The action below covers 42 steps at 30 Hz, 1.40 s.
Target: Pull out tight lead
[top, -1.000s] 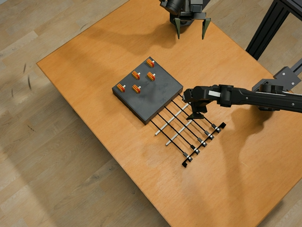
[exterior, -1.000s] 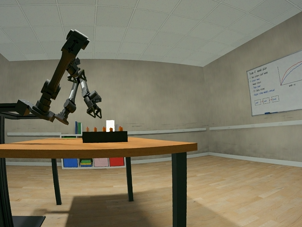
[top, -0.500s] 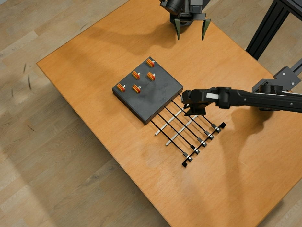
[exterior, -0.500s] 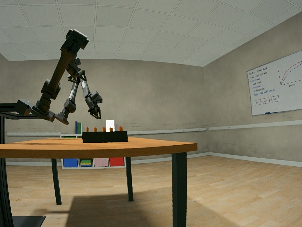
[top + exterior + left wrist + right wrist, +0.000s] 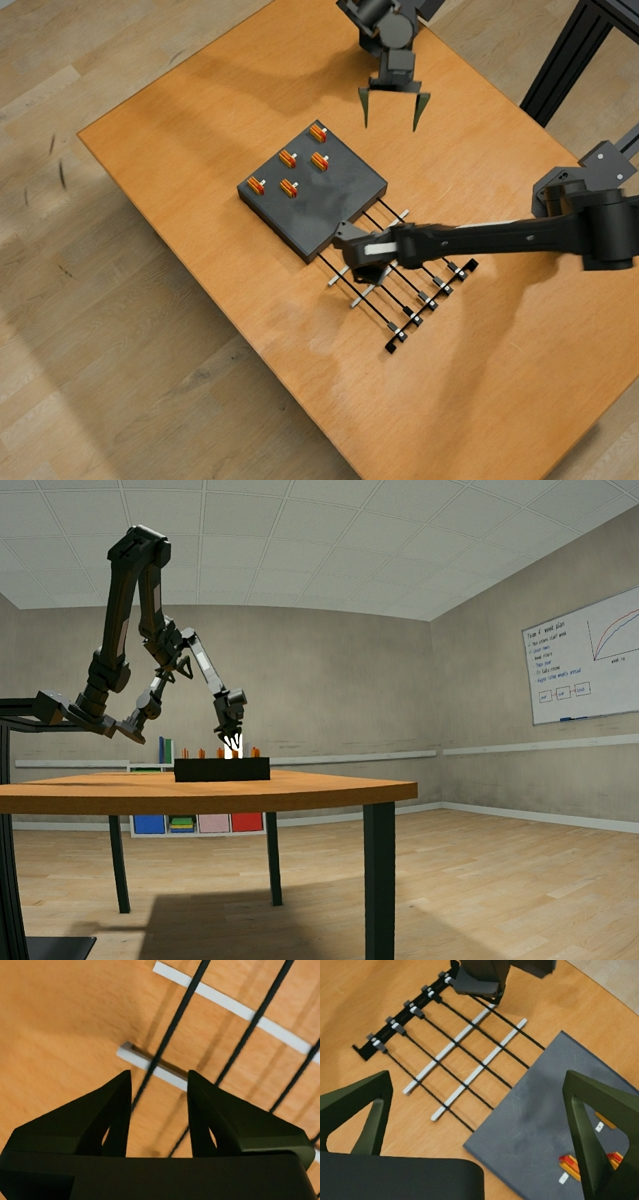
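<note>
A dark box (image 5: 312, 193) carries five orange handles (image 5: 287, 158) on its top. Five black leads (image 5: 457, 1052) run from the box over two white bars (image 5: 470, 1057) to plugs in a black port strip (image 5: 431, 304). My left gripper (image 5: 367, 273) hangs low over the leads between the bars. In the left wrist view its fingers stand partly apart. One lead (image 5: 180, 1141) runs between them, near the end of a bar (image 5: 156, 1071), and the end lead passes behind one finger. I cannot tell whether they touch. My right gripper (image 5: 393, 111) is open and empty, high behind the box.
The left arm (image 5: 490, 237) stretches across the table over the middle of the leads. A black frame post (image 5: 563, 56) stands off the table's far right corner. The table edge (image 5: 170, 227) runs well clear of the box's left side.
</note>
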Tool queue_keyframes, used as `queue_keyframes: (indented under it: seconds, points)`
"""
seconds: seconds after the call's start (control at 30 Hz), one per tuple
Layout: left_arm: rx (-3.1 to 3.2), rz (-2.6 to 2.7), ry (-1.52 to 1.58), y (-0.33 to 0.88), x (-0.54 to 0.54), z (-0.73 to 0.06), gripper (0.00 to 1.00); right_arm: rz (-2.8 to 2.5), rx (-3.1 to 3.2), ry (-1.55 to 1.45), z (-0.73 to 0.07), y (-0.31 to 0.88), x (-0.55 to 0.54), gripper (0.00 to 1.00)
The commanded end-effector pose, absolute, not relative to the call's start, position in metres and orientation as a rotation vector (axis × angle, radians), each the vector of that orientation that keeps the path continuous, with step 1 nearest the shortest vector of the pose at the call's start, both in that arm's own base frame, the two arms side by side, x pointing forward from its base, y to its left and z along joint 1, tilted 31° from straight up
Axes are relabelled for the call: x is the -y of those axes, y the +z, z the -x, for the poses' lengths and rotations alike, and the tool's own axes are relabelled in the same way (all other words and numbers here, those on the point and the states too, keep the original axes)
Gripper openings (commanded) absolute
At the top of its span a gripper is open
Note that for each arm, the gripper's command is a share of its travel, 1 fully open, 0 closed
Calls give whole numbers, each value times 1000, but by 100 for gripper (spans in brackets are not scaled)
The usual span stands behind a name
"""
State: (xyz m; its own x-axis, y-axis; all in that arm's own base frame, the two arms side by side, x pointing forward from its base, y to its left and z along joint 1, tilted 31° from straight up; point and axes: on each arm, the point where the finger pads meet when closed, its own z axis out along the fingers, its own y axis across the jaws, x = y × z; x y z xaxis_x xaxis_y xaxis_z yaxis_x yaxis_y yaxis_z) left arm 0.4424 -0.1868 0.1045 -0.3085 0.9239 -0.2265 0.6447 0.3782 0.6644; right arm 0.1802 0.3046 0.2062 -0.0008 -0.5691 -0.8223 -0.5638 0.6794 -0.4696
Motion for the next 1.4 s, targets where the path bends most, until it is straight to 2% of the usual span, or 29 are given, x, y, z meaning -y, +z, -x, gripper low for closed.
queue_keyframes:
  seconds: [0.0, 0.4, 1.3, 1.33, 1.37]
  points:
    - [-2012, -1620, 705, 96, 190, -464, 32, 926, -1608, -29, -202, 203, -306, 100]
    - [-2056, -1941, 726, 68, 186, -484, 32, 848, -1589, -1, -242, 202, -298, 100]
    - [-2050, -1931, 720, 42, 189, -501, 32, 854, -1589, 9, -238, 202, -299, 100]
    - [-2050, -1931, 721, 42, 189, -501, 21, 854, -1589, 9, -238, 202, -299, 100]
    - [-2054, -1934, 720, 42, 189, -500, 19, 854, -1589, 9, -238, 202, -299, 100]
